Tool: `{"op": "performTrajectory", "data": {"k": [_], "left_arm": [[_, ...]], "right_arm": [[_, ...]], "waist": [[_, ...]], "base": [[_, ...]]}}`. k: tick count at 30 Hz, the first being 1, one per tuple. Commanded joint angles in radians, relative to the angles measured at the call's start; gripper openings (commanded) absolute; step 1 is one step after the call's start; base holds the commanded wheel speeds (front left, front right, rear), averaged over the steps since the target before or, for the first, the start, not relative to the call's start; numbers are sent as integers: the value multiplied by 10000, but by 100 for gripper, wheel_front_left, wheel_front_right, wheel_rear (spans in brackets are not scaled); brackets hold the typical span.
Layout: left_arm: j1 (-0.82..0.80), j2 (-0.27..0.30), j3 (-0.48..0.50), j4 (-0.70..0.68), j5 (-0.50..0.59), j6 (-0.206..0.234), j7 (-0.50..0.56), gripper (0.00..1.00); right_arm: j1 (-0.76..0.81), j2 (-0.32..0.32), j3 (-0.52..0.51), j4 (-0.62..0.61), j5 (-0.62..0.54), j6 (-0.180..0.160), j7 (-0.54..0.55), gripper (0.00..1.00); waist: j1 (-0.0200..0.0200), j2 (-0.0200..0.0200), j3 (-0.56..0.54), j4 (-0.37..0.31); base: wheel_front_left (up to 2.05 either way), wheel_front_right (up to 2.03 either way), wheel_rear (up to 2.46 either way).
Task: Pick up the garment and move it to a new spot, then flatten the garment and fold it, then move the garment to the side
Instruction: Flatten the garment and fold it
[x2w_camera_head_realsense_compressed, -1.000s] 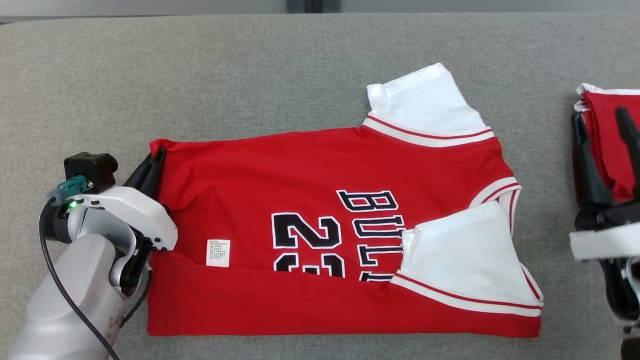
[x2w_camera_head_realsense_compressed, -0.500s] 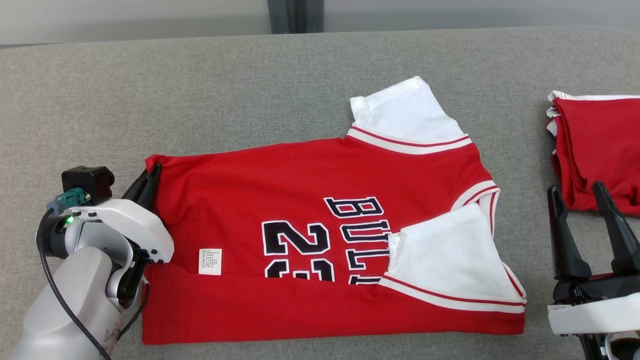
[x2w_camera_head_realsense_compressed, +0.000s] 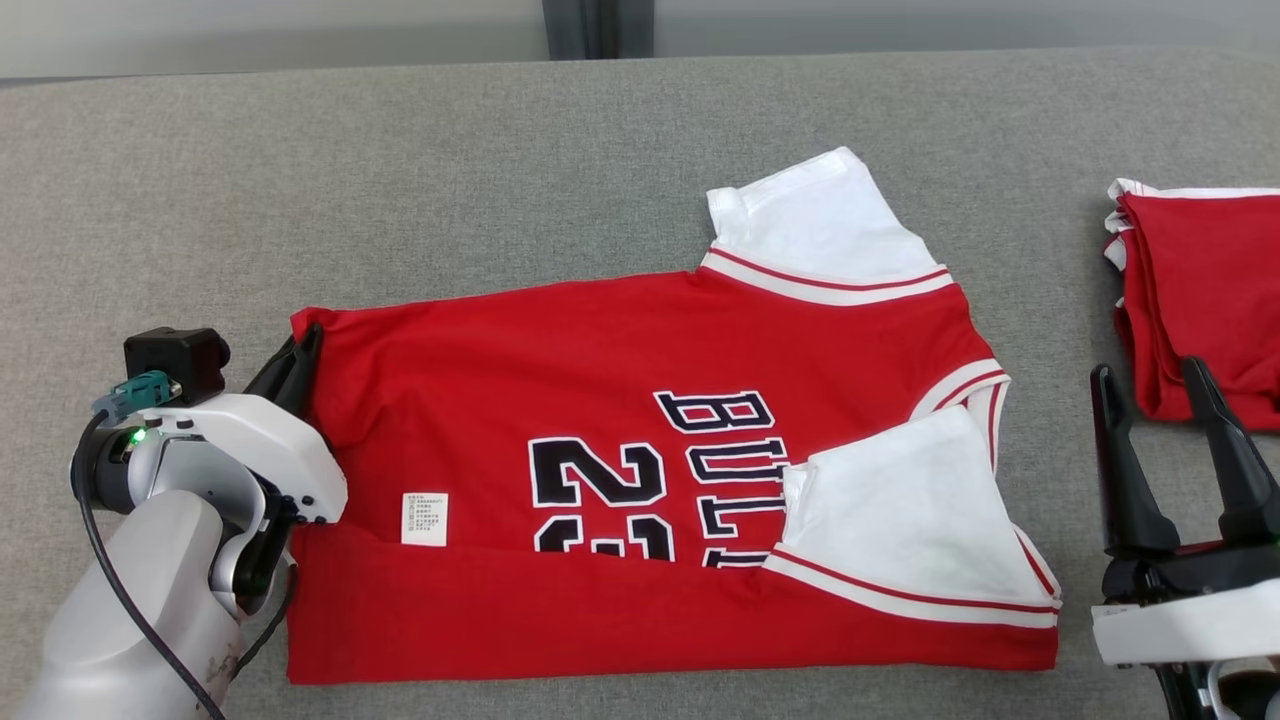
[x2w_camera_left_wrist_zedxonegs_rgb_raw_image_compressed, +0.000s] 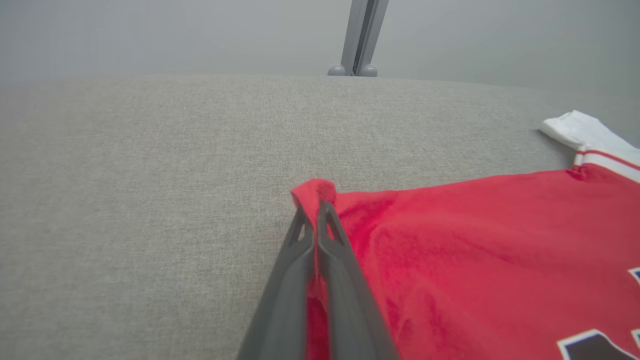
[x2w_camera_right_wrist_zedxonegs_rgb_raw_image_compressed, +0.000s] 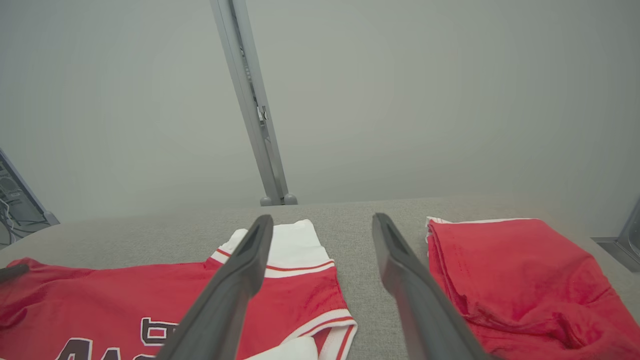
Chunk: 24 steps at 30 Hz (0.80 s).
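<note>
One garment (x2w_camera_head_realsense_compressed: 600, 400) lies left-right, neckline (x2w_camera_head_realsense_compressed: 965, 383) rightward; left fingers (x2w_camera_head_realsense_compressed: 295, 365) pinch it, right fingers (x2w_camera_head_realsense_compressed: 1120, 460) wide.

The left forearm (x2w_camera_head_realsense_compressed: 130, 610) rises from the lower left, its white wrist (x2w_camera_head_realsense_compressed: 250, 440) angled inward. The left gripper (x2w_camera_head_realsense_compressed: 305, 348) has its dark fingers (x2w_camera_left_wrist_zedxonegs_rgb_raw_image_compressed: 300, 280) pressed together, pinching the garment (x2w_camera_head_realsense_compressed: 600, 360) at a corner. The right gripper (x2w_camera_head_realsense_compressed: 1146, 372) points up from the lower right, fingers (x2w_camera_right_wrist_zedxonegs_rgb_raw_image_compressed: 225, 295) spread wide, holding nothing.

Head overhead, wrists low, sharing garment (x2w_camera_head_realsense_compressed: 480, 400)
</note>
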Motion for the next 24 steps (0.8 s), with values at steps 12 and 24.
{"op": "performTrajectory", "data": {"k": [12,24], "left_arm": [[-678,-344,-273,-288,41,-39,47,0],[-1984,-1443,-880,42,336,-437,-342,0]], "right_arm": [[-3580,-1691,685,2717,664,4,664,100],[-7419,-2896,2284,7032,1489,3,1012,100]], "waist": [[0,0,638,614],[0,0,2122,1961]], "base": [[0,0,0],[0,0,0]]}}
